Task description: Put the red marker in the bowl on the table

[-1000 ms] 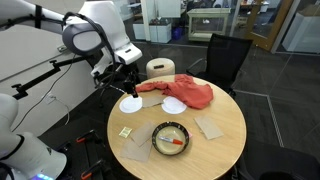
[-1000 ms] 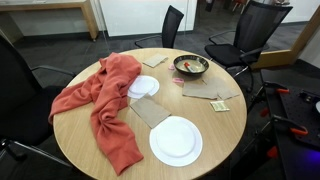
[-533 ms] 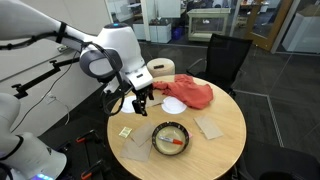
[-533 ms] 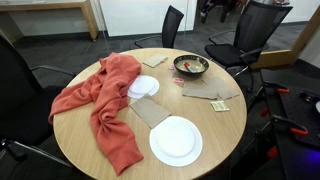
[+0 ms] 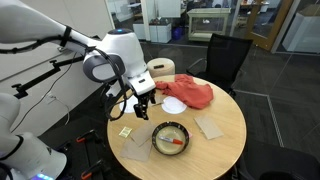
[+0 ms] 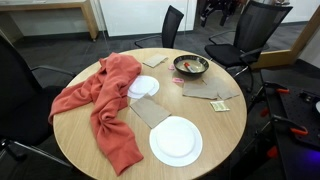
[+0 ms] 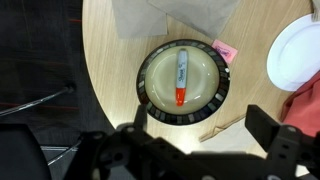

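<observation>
The red marker (image 7: 182, 74) lies inside the dark-rimmed bowl (image 7: 147, 66) on the round wooden table; it also shows in the bowl in an exterior view (image 5: 175, 143). The bowl shows in the other exterior view (image 6: 190, 66) at the far side of the table. My gripper (image 5: 141, 108) hangs above the table beside the bowl, open and empty. In the wrist view its two dark fingers (image 7: 200, 125) stand wide apart just below the bowl with nothing between them.
A red cloth (image 6: 100, 95) drapes over the table. Two white plates (image 6: 176, 139) (image 6: 142, 86), cardboard squares (image 5: 210, 126) and a small pink note (image 7: 224, 49) lie on the tabletop. Office chairs (image 6: 252, 30) stand around the table.
My arm has swung from over the white plate at the table's edge toward the bowl and dropped lower. The marker stays in the bowl.
</observation>
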`<action>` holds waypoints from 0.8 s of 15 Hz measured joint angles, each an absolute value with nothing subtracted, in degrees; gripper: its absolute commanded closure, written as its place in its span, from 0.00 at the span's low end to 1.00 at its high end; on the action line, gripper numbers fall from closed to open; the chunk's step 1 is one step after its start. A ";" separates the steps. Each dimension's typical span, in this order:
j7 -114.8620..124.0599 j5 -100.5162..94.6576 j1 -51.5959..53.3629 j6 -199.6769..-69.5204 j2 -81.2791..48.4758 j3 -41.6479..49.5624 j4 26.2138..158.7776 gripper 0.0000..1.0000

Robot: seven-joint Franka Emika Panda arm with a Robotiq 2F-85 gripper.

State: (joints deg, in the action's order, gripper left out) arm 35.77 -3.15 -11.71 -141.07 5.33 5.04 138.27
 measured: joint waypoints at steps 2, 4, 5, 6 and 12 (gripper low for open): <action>35.94 -3.15 -11.69 -141.07 5.26 5.07 138.25 0.00; 36.39 -3.15 -11.69 -141.07 4.53 5.18 137.89 0.00; 36.61 -3.13 -11.69 -141.07 3.68 5.22 137.42 0.00; 36.97 -3.07 -11.69 -141.07 2.49 5.30 136.83 0.00; 40.98 -2.38 -11.17 -141.35 -7.94 6.30 130.69 0.00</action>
